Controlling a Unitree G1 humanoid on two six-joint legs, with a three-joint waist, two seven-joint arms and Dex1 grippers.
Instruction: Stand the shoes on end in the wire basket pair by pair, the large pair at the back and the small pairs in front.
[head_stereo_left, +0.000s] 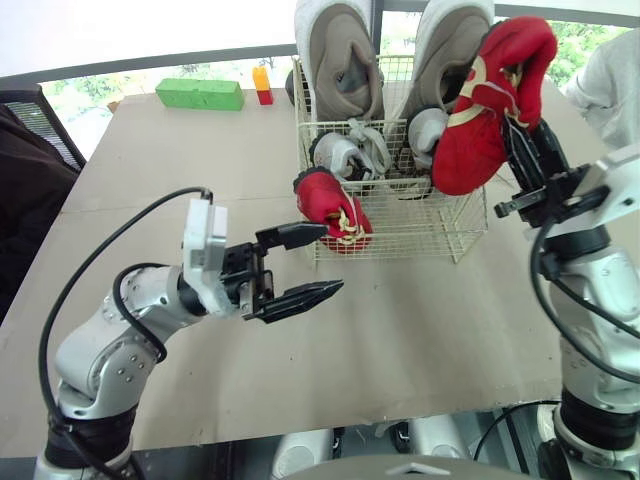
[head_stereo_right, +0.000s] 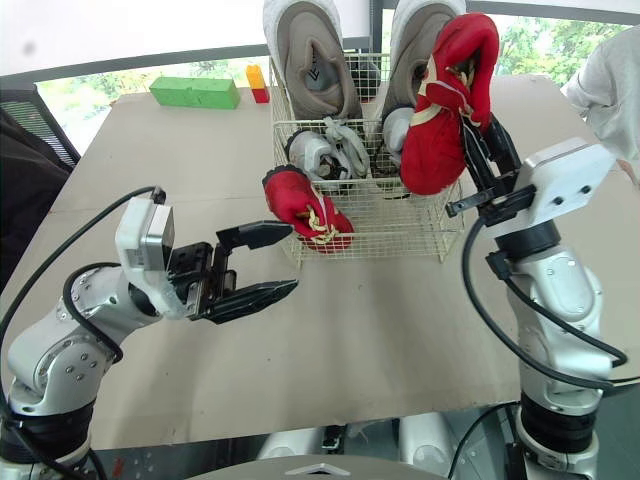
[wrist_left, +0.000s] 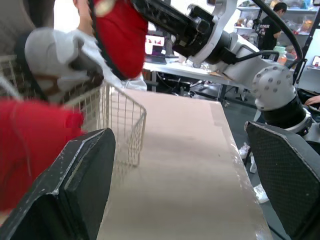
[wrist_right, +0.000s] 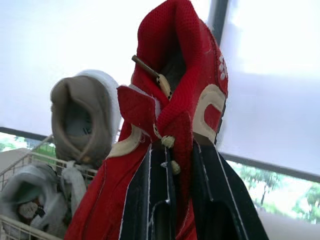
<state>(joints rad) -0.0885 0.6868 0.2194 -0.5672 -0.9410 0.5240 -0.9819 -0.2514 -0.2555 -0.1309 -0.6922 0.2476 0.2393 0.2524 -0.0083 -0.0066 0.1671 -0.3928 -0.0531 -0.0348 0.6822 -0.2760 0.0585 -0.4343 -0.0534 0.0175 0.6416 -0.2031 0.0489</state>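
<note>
A white wire basket (head_stereo_left: 440, 228) stands on the table. Two large grey shoes (head_stereo_left: 338, 60) stand on end at its back. Two small grey shoes (head_stereo_left: 345, 152) stand in front of them. One red shoe (head_stereo_left: 333, 208) leans at the basket's front left corner. My right gripper (head_stereo_left: 522, 140) is shut on the second red shoe (head_stereo_left: 490, 100) and holds it in the air over the basket's right side. My left gripper (head_stereo_left: 305, 263) hangs open just in front of the basket, close to the leaning red shoe, with nothing between its fingers.
A green block (head_stereo_left: 200, 94) and a small orange and red block (head_stereo_left: 262, 84) lie at the table's far left. A person's grey sleeve (head_stereo_left: 610, 85) shows at the far right. A dark chair (head_stereo_left: 30, 160) stands at the left edge.
</note>
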